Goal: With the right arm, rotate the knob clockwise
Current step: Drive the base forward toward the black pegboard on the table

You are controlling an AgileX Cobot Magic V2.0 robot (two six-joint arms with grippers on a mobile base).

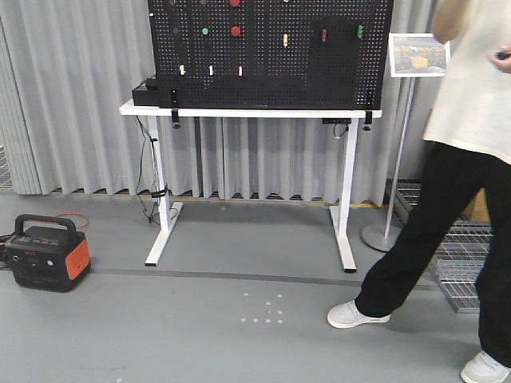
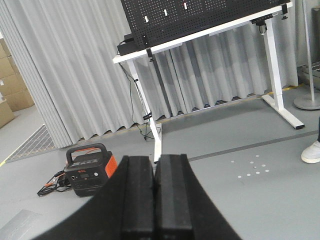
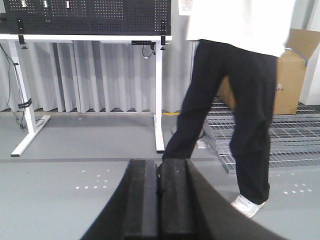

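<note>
A collision is judged the nearest risk. A person (image 3: 235, 100) in a pale top and black trousers is seen with legs wide apart on the grey floor, between the right arm and the right end of the bench (image 1: 247, 112). Any reach towards the board could therefore be blocked or could strike the legs. Farther off, the wrong control could be taken. The black pegboard panel (image 1: 271, 72) standing on the white bench carries red round buttons (image 1: 235, 31), green pieces and a pale yellow toggle (image 1: 285, 39). The knob, expected somewhere on that panel, cannot be picked out at this range against the black surface. The panel is well apart from both arms, so a long approach is called for, over which an aiming error could grow. A grasp set off-centre on the knob would be likely to slip rather than turn it. The right fingers (image 3: 142, 200) are seen pressed together with only a seam between them, holding and touching nothing. They would have to be opened before the knob is reached, or it would merely be pushed. The left fingers (image 2: 137, 200) are likewise closed and empty above the floor, with a black-and-orange power station (image 2: 89, 170) lying beyond them.
</note>
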